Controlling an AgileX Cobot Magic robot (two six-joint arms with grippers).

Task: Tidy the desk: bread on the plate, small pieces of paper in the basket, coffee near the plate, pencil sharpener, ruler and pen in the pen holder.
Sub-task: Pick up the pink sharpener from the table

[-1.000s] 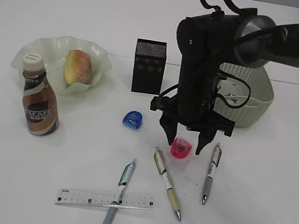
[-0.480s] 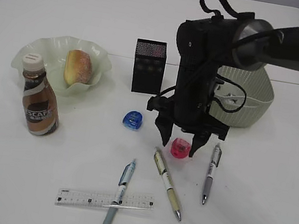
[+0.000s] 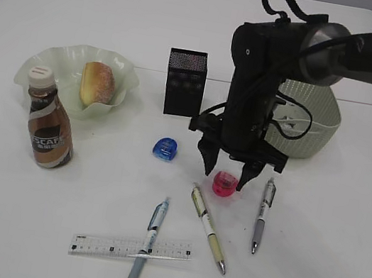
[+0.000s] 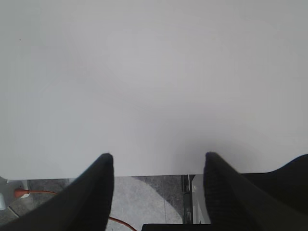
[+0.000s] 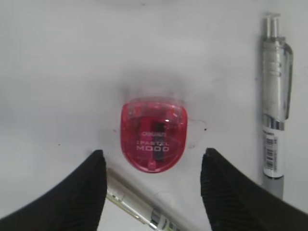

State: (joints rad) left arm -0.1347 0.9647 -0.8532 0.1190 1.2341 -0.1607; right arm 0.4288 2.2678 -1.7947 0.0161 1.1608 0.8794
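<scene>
hovering right tool spread over pink sharpener marked "pastel mood", left tool spread

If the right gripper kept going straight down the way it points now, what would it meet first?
Most likely the pink pencil sharpener: it lies on the table right between the open fingers of the right gripper. The yellow-green pen lies near one fingertip and might be brushed; depth is unclear.

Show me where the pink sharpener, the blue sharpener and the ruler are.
pink sharpener (image 5: 153,135), right wrist view, middle of its top face
blue sharpener (image 3: 165,149), exterior view, centre of its body
ruler (image 3: 106,245), exterior view, its left half
</scene>
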